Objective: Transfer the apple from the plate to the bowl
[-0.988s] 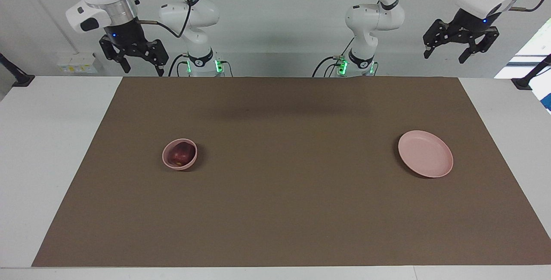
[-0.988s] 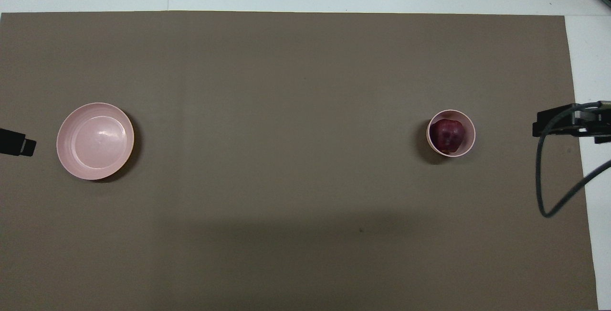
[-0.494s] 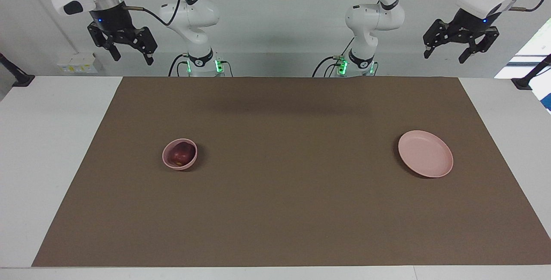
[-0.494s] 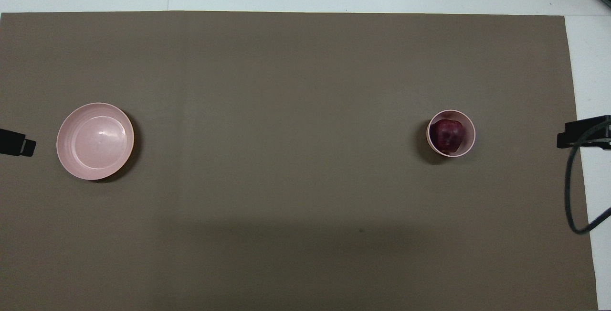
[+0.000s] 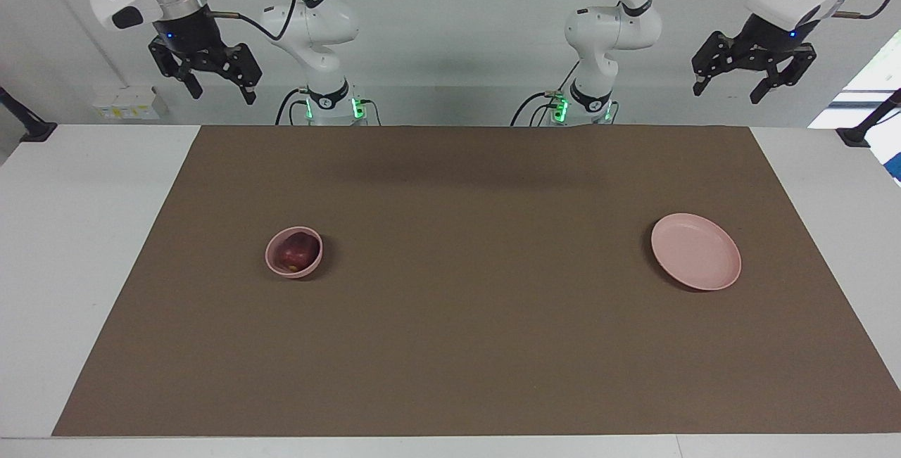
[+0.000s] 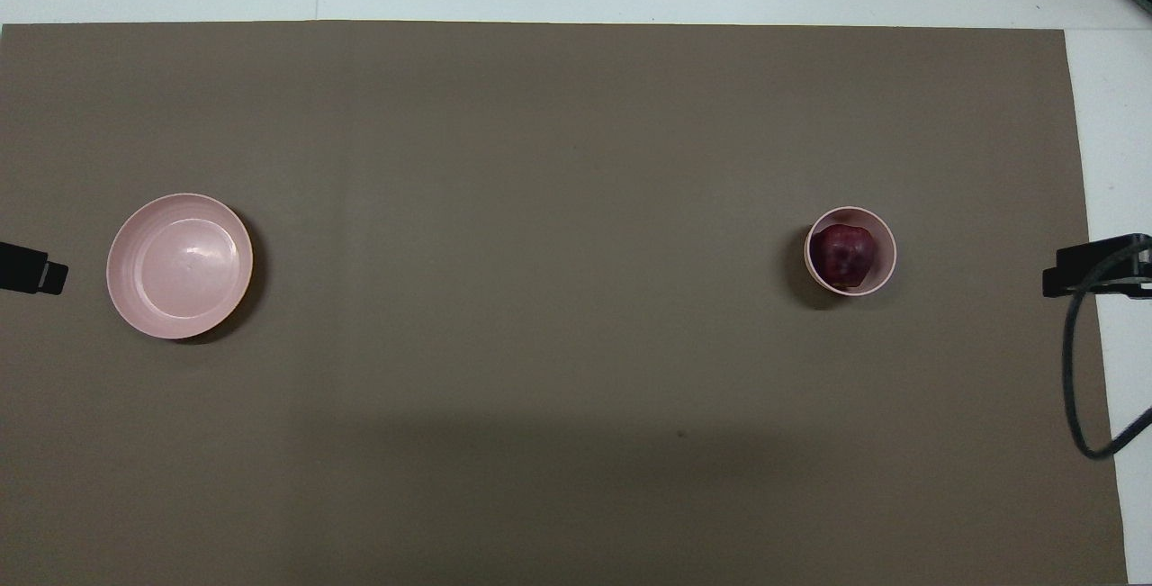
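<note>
The dark red apple (image 5: 296, 251) (image 6: 843, 255) lies inside the small pink bowl (image 5: 312, 265) (image 6: 886, 268), toward the right arm's end of the brown mat. The flat pink plate (image 5: 695, 251) (image 6: 180, 265) sits bare toward the left arm's end. My right gripper (image 5: 220, 94) hangs high and open over the mat's edge at its own end, well away from the bowl. My left gripper (image 5: 726, 92) is also raised and open, holding nothing, over the mat's end beside the plate.
A brown mat (image 5: 464, 345) (image 6: 540, 136) covers most of the white table (image 5: 63, 247). A black cable (image 6: 1075, 388) loops down from the right arm. Black clamp mounts (image 5: 28, 127) stand at the table's corners near the robots.
My right gripper has risen and drawn away from the bowl toward its own end of the table, then settled. The left gripper, apple, bowl and plate have not moved.
</note>
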Controlling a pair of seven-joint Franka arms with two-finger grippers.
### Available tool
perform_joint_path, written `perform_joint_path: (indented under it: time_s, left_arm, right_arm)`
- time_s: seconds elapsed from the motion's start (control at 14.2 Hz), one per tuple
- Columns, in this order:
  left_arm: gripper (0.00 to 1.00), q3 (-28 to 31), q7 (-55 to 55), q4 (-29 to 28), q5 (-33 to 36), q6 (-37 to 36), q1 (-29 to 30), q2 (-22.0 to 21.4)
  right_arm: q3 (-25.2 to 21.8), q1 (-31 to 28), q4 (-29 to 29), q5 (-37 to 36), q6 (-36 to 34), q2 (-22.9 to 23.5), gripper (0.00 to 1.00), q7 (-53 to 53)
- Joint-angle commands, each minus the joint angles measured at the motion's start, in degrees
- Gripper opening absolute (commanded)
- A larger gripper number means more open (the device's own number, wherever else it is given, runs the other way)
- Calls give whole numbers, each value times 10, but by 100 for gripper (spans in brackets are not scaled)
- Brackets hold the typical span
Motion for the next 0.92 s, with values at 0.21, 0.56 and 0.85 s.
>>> perform_joint_path:
  time_s: [0.21, 0.56, 0.85]
  left_arm:
    - [100, 3, -5, -3, 9, -5, -5, -5]
    - [100, 3, -4, -3, 9, -5, -5, -5]
    - [100, 3, -4, -3, 9, -5, -5, -5]
  right_arm:
    - [2, -4, -17, 1, 8, -13, 100, -43]
    - [3, -4, -17, 2, 19, -12, 100, -51]
    - [2, -4, -16, 1, 18, -11, 100, -51]
